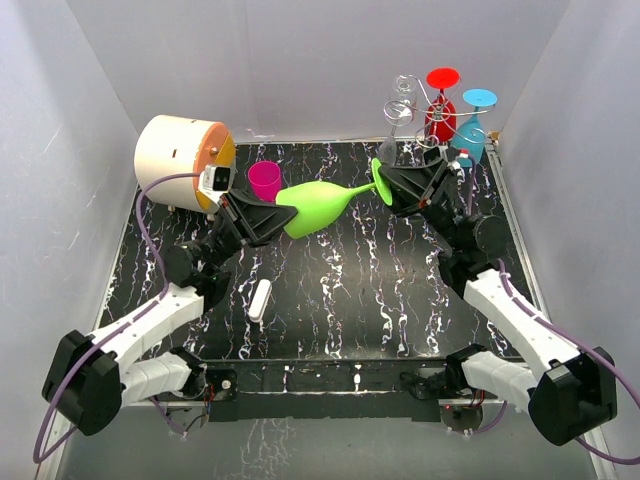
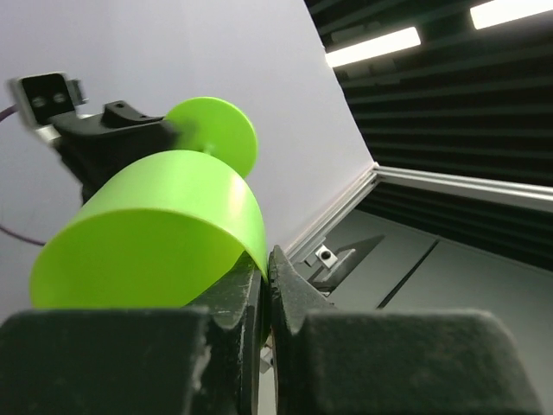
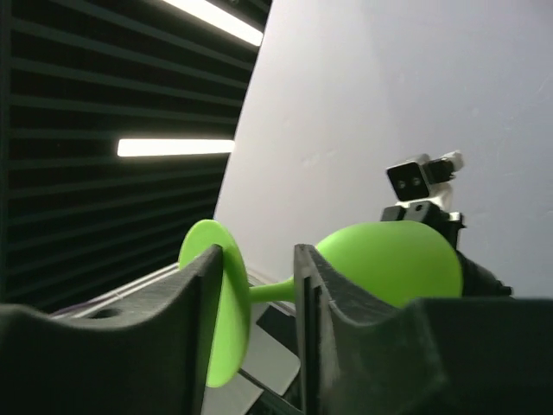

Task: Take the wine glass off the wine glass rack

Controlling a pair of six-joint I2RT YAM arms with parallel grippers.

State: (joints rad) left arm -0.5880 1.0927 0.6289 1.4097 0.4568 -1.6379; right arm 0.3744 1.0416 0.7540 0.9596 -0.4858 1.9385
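Green glass [image 1: 318, 205] off the rack [image 1: 405, 82], held sideways in the air mid-table, with left gripper [image 1: 280, 212] clamped on the bowl rim. At the foot sits right gripper [image 1: 390, 187], jaws narrowly apart. Rack far right - red glass [image 1: 441, 105], blue glass [image 1: 472, 125] hang there.

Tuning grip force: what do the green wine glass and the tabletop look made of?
Green wine glass: probably plastic. It is opaque, evenly coloured and satin, with no see-through or sharp glints.
Tabletop: black with white marble-like veining and a slight sheen. Stone, laminate or printed sheet; cannot tell.
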